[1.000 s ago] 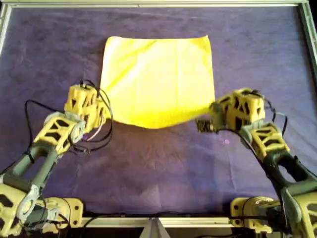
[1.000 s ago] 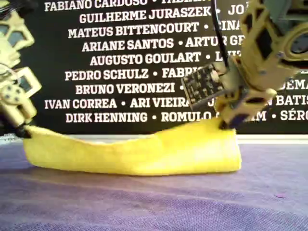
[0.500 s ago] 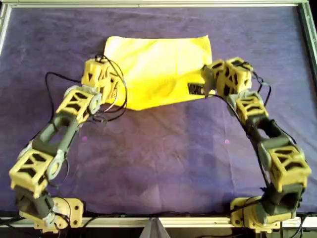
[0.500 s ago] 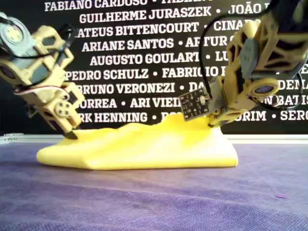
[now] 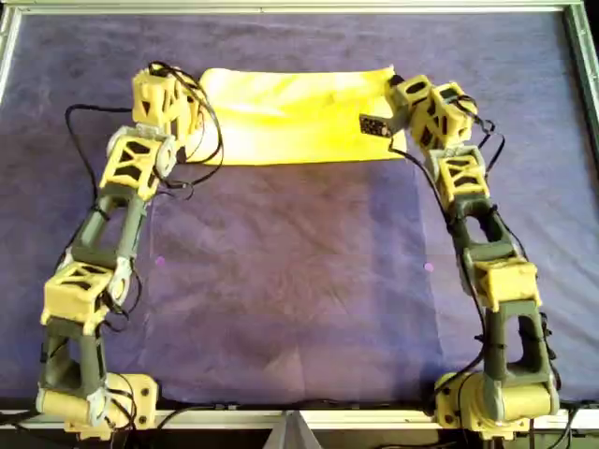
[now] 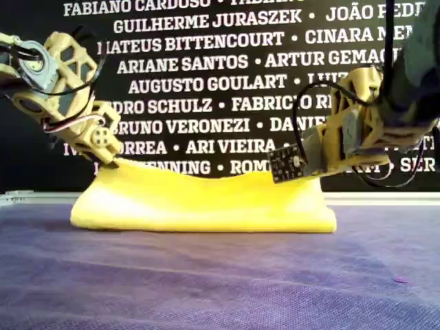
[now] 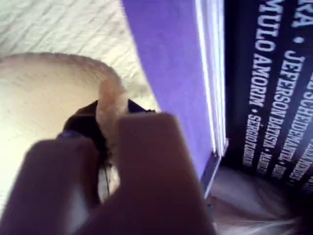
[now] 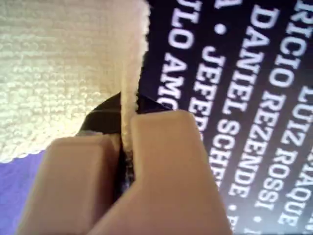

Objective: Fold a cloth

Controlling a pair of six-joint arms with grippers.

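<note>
The yellow cloth (image 5: 295, 117) lies doubled over as a wide strip near the far edge of the table, its fold facing the near side. In the exterior view the cloth (image 6: 206, 199) sags between two raised corners. My left gripper (image 5: 194, 95) is shut on the corner at the overhead view's left, also seen as the left gripper (image 6: 113, 159) and left gripper (image 7: 105, 122). My right gripper (image 5: 393, 91) is shut on the corner at the overhead view's right, also seen as the right gripper (image 6: 316, 173) and right gripper (image 8: 126, 117) with the cloth's edge (image 8: 132, 73) pinched.
A dark purple table covering (image 5: 299, 281) spans the whole table. A metal frame (image 5: 281, 7) runs along the far edge, close behind the cloth. Behind it stands a black banner (image 6: 206, 69) with white names. Both arms are stretched far out over the covering.
Both grippers carried the cloth's near edge away from the bases toward the far edge. The cloth went from a half-raised sheet to a narrow doubled strip, and the arms stretched out.
</note>
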